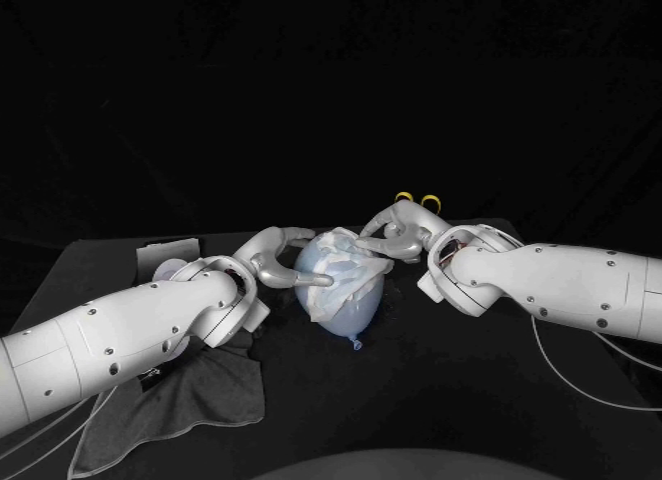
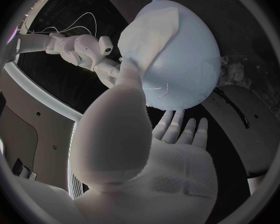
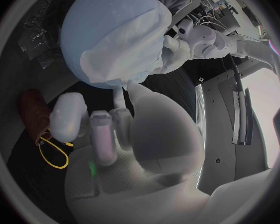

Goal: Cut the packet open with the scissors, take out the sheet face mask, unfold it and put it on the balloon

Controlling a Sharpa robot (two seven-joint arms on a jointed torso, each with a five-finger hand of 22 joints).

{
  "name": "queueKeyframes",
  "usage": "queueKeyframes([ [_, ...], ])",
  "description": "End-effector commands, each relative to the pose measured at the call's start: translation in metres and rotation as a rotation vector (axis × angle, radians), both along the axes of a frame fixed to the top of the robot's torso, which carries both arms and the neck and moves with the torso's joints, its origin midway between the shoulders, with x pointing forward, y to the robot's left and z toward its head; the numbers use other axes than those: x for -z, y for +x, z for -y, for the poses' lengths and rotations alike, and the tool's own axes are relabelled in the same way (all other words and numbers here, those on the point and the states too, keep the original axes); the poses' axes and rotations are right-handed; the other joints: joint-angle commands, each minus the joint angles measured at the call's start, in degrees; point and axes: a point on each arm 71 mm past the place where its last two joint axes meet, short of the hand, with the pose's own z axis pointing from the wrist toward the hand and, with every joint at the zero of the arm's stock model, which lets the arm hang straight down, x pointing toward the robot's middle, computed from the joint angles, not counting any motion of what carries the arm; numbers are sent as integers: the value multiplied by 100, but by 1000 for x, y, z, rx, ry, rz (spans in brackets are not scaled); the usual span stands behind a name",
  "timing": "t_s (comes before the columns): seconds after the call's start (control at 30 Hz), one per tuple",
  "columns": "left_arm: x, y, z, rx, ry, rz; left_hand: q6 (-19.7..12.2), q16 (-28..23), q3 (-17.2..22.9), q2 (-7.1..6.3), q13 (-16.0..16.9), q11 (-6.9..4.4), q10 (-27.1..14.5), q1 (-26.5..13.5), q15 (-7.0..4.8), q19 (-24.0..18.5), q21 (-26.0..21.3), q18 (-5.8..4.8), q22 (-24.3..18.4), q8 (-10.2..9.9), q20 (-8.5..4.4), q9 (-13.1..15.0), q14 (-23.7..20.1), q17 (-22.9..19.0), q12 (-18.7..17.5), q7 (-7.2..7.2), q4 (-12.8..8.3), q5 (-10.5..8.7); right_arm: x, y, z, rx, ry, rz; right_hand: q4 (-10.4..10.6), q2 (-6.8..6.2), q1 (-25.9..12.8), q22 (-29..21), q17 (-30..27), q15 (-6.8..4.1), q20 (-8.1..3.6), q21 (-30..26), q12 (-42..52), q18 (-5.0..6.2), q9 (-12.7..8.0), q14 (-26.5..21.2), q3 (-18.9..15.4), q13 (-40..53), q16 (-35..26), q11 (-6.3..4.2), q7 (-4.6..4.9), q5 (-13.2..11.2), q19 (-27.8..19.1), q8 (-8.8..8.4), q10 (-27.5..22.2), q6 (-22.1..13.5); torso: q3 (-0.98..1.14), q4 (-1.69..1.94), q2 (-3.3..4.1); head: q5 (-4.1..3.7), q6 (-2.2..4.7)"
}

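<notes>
The balloon (image 1: pixel 354 302) lies at the middle of the counter (image 1: pixel 461 385), between the two hands, its knot towards the robot. The white mask (image 1: pixel 331 262) is draped over its far, rounded end and down one side; the pale blue skin is bare near the knot. In the left wrist view the mask (image 2: pixel 149 40) covers one flank of the balloon (image 2: pixel 184 64).

The left hand (image 1: pixel 274 262) holds the balloon: its fingers curl round the side, and in its wrist view the thumb presses on the mask's edge while the other fingers (image 2: pixel 177 127) lie spread under the balloon. The right hand (image 1: pixel 396 232) rests its fingers on the mask at the balloon's far end; whether it pinches the sheet I cannot tell.

The scissors (image 1: pixel 418 200), with yellow handles, stand in a dark red holder just behind the right hand. A crinkled packet (image 3: pixel 34 31) lies near the balloon. A grey cloth (image 1: pixel 187 395) lies under the left arm.
</notes>
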Motion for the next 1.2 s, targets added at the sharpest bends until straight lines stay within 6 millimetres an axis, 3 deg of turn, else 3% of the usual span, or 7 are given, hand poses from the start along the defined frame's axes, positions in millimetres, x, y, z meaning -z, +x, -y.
queueKeyframes([
  [0.03, 1, -2, 3, 18, 13, -13, 51, -27, 46, 12, -1, 42, 20, 65, -13, 43, -19, -56, -8, 34, -11, 15, 50, 4, -37, 606, -7, 0, 4, -2, -4, -37, -38, -32, 11, 21, 14, 592, 1510, -55, 4, 33, 41, -48, 6, 608, 46, 885, 24, -23, -8, 24, 49, 38, 120, 39, 0, 5, -4, -1, -8],
  [0.37, 1, -3, 8, 30, 9, -15, 75, -41, 45, 11, 0, 42, 32, 74, -21, 52, -17, -56, -8, 45, -12, 25, 53, 4, -48, 607, -6, -2, 4, -2, -12, -46, -18, -31, -83, 61, 86, 663, 1510, -106, -40, 161, 258, -67, 25, 608, 210, 1113, 24, -83, -76, -35, 89, 90, 311, 153, 1, 7, -6, -10, -22],
  [0.5, 1, -4, 9, 34, 8, -15, 89, -54, 40, 11, 0, 41, 43, 74, -33, 56, -17, -55, -9, 52, -13, 31, 54, 3, -55, 607, -6, -3, 3, -1, -12, -36, -2, -26, -261, 171, 221, 717, 1510, -152, -84, 257, 459, -82, 61, 608, 493, 1328, 24, -133, -127, -110, 120, 151, 483, 216, 2, 3, -3, -16, -31],
  [0.6, 1, -4, 10, 35, 7, -15, 92, -62, 46, 13, 1, 40, 51, 75, -40, 60, -16, -54, -9, 54, -14, 32, 53, 3, -58, 608, -6, -3, 3, -1, -11, -19, 15, -17, -517, 267, 301, 774, 1510, -193, -126, 357, 617, -100, 176, 608, 926, 1498, 24, -172, -170, -136, 151, 311, 616, 288, 2, -1, -1, -14, -36],
  [0.83, 1, -4, 9, 35, 8, -16, 92, -62, 46, 13, 1, 40, 51, 75, -40, 60, -16, -54, -9, 54, -14, 32, 53, 3, -58, 608, -6, -3, 2, 0, -9, 7, 44, -8, -887, 138, -82, 830, 1510, -227, -165, 400, 617, -106, 487, 608, 1737, 1498, 24, -213, -215, -148, 154, 647, 616, 318, 9, -1, 3, -18, -42],
  [1.2, 1, -3, 8, 32, 10, -18, 103, -95, 71, 18, 0, 35, 64, 86, -56, 72, -13, -52, -8, 63, -15, 37, 45, 0, -76, 605, -7, -4, -2, 0, 0, 69, 96, 23, -1104, 42, -436, 856, 1510, -261, -194, 404, 617, -109, 771, 608, 2129, 1498, 24, -251, -255, -142, 153, 883, 616, 270, 6, -3, 1, -25, -52],
])
